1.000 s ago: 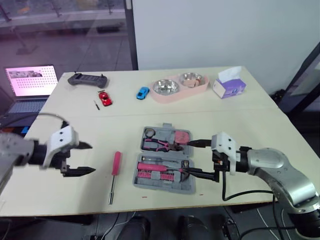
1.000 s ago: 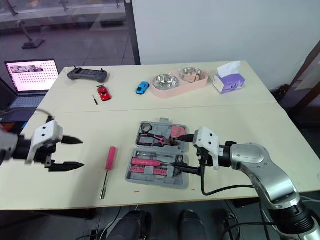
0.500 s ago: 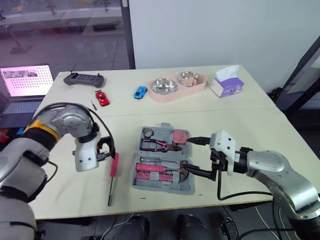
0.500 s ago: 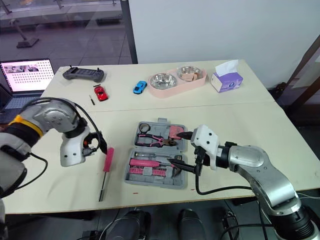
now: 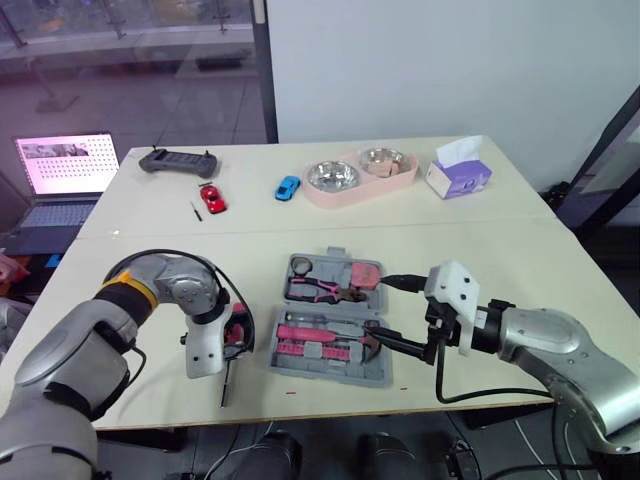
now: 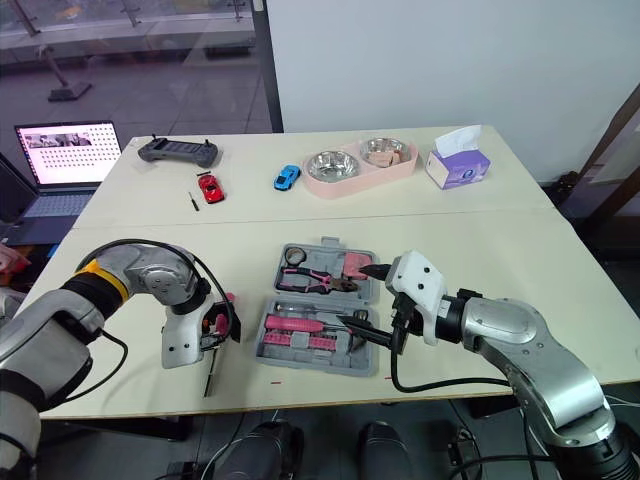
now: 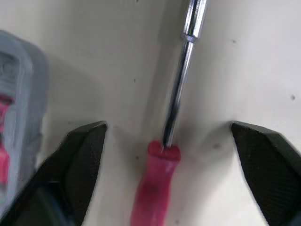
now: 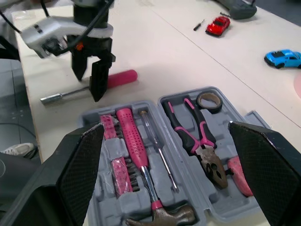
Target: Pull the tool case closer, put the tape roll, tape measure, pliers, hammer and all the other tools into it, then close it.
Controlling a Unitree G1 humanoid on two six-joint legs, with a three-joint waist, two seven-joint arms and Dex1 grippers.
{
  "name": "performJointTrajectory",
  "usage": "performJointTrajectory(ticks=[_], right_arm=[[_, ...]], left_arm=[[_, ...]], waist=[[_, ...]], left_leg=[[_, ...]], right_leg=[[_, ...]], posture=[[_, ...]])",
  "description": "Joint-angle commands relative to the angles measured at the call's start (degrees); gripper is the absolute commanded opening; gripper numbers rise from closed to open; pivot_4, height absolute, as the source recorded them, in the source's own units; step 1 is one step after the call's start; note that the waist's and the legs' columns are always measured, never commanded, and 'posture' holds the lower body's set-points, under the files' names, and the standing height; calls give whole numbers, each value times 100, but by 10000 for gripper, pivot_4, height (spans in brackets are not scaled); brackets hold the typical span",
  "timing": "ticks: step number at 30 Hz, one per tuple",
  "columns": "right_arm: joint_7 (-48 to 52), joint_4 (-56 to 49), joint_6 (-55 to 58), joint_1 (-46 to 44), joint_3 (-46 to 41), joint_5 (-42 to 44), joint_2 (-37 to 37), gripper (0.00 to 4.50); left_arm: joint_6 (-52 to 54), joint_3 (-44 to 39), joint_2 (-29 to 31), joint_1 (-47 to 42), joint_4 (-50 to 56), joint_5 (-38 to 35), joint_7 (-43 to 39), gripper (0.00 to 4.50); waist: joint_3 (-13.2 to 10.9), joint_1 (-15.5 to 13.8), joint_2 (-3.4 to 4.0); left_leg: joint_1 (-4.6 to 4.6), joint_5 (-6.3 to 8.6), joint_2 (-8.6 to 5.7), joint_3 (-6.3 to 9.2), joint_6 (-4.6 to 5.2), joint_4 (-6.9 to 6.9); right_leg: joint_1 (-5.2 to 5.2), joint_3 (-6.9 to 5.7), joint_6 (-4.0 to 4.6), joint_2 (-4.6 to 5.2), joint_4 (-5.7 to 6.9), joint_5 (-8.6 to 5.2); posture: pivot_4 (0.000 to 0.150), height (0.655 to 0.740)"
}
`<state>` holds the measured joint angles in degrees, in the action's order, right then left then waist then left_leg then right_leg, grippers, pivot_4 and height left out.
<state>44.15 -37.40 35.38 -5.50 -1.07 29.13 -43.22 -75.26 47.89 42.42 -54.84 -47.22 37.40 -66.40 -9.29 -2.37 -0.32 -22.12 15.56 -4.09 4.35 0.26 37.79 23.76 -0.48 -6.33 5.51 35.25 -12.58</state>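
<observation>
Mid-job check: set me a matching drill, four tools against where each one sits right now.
1. screwdriver
2. pliers
3. hammer
4. tape roll

A. case, near half
B. case, far left corner
C. on the table, between the open fingers of the left gripper
D. case, far half, beside the tape roll

Pairs: 1-C, 2-D, 3-A, 4-B.
</observation>
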Motion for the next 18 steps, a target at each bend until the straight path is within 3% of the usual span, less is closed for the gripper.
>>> performJointTrajectory(ticks=[1,5,6,10,12,14,18], right_arm=[[-47,-234,9,-39,-205,113,-43,45000],[-50,-223,21,-55,-202,138,-59,45000],[-46,-214,15,-60,-195,138,-60,45000],[-42,-181,-8,-80,-152,120,-54,45000],[-43,-172,-23,-80,-119,94,-48,45000],[-47,-166,-29,-85,-104,79,-44,45000],[-57,-198,-33,-39,-118,74,-46,45000]], left_arm=[[195,105,0,37,-177,662,418,26420],[176,128,1,-12,-284,922,729,6706],[172,121,-5,-25,-304,964,824,3746],[132,72,-25,-86,-393,976,1082,3881],[37,-38,9,-117,-517,525,977,3881],[69,-177,63,-102,-635,-165,723,3881],[1153,-719,634,94,-207,-2469,-665,3881]], waist=[[7,0,16],[11,-10,30],[12,-14,31],[13,-18,35],[13,-15,34],[10,-8,30],[-25,37,-32]], left_leg=[[10,0,0,2,1,0],[50,3,-1,8,4,-2],[56,4,-1,8,5,-2],[58,4,-3,11,5,-2],[58,4,-4,11,5,-2],[57,4,-4,11,5,-2],[10,4,-2,23,5,10]], right_leg=[[-9,-2,-8,0,0,-5],[-52,-7,-28,4,-1,-20],[-59,-8,-29,5,-1,-21],[-62,-8,-30,8,-2,-21],[-62,-9,-31,8,-2,-21],[-61,-9,-30,8,-2,-21],[-20,-18,-6,5,-1,-5]], posture=[[1500,7400],[1500,7400],[1500,7400],[1500,7400],[1500,7400],[1500,7400],[1500,7400]])
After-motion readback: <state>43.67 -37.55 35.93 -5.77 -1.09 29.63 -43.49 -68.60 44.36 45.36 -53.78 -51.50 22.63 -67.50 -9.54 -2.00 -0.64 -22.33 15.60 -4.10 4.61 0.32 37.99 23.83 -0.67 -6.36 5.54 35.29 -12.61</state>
